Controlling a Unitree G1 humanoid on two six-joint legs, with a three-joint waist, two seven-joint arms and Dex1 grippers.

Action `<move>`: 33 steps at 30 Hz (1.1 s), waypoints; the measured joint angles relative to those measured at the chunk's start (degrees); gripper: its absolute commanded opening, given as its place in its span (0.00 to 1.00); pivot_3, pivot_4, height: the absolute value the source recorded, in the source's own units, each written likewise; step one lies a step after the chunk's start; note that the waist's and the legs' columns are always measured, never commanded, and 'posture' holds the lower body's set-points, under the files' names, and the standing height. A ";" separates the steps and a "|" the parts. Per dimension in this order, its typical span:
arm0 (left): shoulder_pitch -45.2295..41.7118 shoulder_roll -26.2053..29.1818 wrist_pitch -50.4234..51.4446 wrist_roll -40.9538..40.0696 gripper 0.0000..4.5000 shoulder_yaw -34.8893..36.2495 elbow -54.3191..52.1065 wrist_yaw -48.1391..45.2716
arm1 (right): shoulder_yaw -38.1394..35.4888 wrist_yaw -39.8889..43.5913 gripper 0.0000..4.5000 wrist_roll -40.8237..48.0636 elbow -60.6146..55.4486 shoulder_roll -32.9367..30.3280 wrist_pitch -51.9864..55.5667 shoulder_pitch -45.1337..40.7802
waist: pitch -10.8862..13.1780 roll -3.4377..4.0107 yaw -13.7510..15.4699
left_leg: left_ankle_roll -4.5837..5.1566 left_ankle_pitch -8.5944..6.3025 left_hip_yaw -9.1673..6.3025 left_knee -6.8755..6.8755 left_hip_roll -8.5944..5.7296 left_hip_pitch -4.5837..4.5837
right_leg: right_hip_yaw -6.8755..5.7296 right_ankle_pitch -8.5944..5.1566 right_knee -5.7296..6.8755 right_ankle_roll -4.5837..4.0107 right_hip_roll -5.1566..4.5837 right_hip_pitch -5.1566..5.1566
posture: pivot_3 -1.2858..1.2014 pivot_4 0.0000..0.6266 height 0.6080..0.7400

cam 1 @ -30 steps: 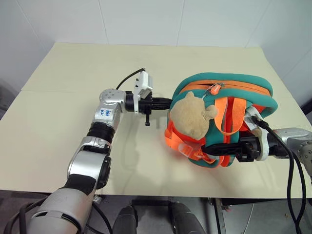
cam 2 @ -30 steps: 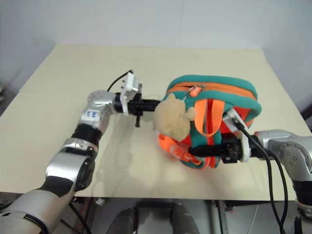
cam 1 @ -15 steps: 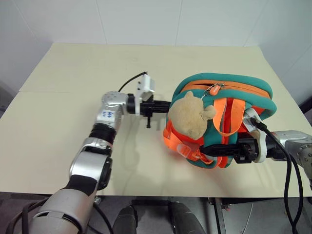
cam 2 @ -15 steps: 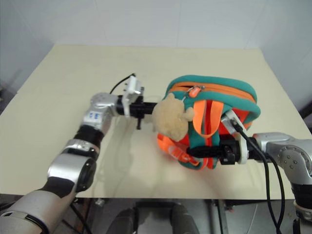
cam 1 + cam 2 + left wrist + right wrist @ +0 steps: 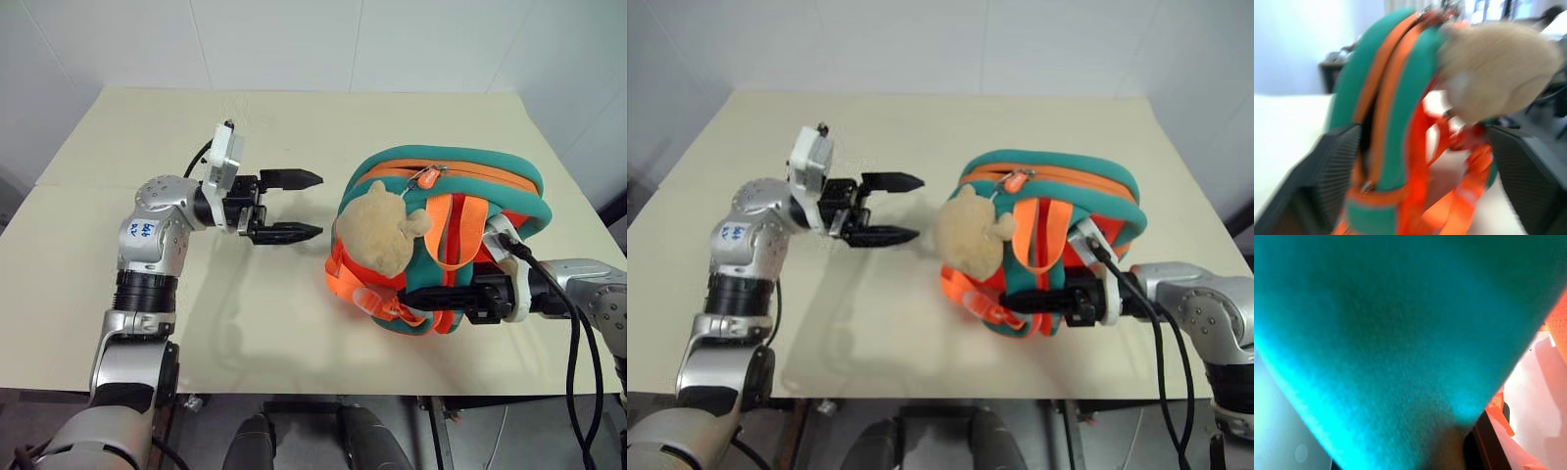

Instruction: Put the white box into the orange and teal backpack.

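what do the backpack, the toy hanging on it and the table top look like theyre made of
The orange and teal backpack: soft padded fabric, maybe neoprene, judging by its thick rounded matte teal edges; its orange straps look like woven webbing.
The tan plush toy: fuzzy pile cloth, with a matte nap and soft outline.
The table: smooth cream board, probably laminate or painted wood; the surface is flat with a faint seam.

Orange and teal backpack (image 5: 460, 196): teal trim, orange webbing. Plush toy (image 5: 377, 230): tan. Tabletop (image 5: 147, 127): plain cream. My fingers (image 5: 294, 232): black, ribbed pads.
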 measured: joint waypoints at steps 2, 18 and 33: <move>0.61 -1.01 2.08 -2.06 1.00 -0.05 -3.77 1.18 | 0.21 0.31 0.00 -0.16 0.28 0.00 -0.01 -0.10 | 0.00 0.00 0.00 | 0.00 0.00 0.01 0.02 0.00 0.03 | 0.01 0.00 0.00 0.00 0.00 0.04 | 0.52 0.24 1.00; 2.24 -8.96 -0.46 -4.01 0.80 -6.26 -8.24 2.75 | 0.26 0.41 0.00 -0.75 0.31 0.12 0.03 -0.55 | 0.00 0.00 -0.11 | 0.00 0.00 0.07 -0.01 -0.02 0.12 | 0.07 0.01 -0.07 0.01 0.01 0.12 | 0.52 0.24 1.00; -3.70 -1.05 -7.68 -2.81 0.09 -2.25 3.83 1.44 | 0.16 -0.82 0.00 -0.47 0.10 0.68 0.01 0.28 | 0.00 0.00 -0.17 | 0.00 0.00 0.09 -0.02 -0.02 0.14 | 0.11 0.01 -0.08 0.02 0.04 0.12 | 0.52 0.24 1.00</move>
